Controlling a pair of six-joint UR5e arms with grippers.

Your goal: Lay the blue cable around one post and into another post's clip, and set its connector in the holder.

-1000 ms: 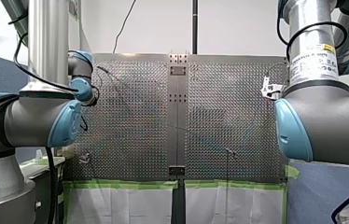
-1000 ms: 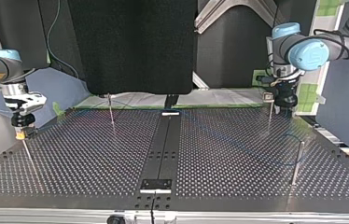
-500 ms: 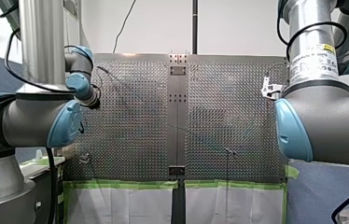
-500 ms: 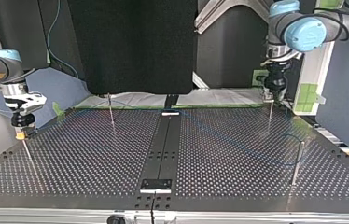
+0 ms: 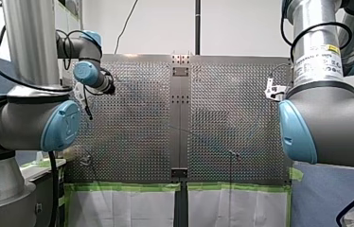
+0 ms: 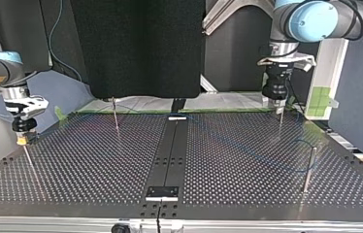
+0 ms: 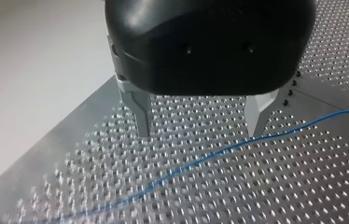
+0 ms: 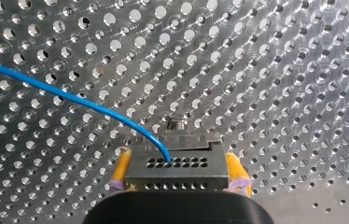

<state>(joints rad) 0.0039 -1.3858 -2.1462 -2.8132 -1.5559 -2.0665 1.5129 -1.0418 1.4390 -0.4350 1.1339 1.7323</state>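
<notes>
Right wrist view: right claw [image 8: 179, 169] clamped on connector [image 8: 178, 161], blue cable [image 8: 70, 96] trailing ahead over bench [image 8: 280, 70]. Left wrist view: left claw [image 7: 199, 127] apart, empty, cable just beyond its tips. Risk: slack cable snagging, tugging connector askew

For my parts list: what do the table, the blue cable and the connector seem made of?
Table: bare metal, probably aluminium; shiny, glinting holes. Blue cable: smooth plastic-looking sheath, bends softly. Connector: dull grey block, metal or plastic, unclear.
</notes>
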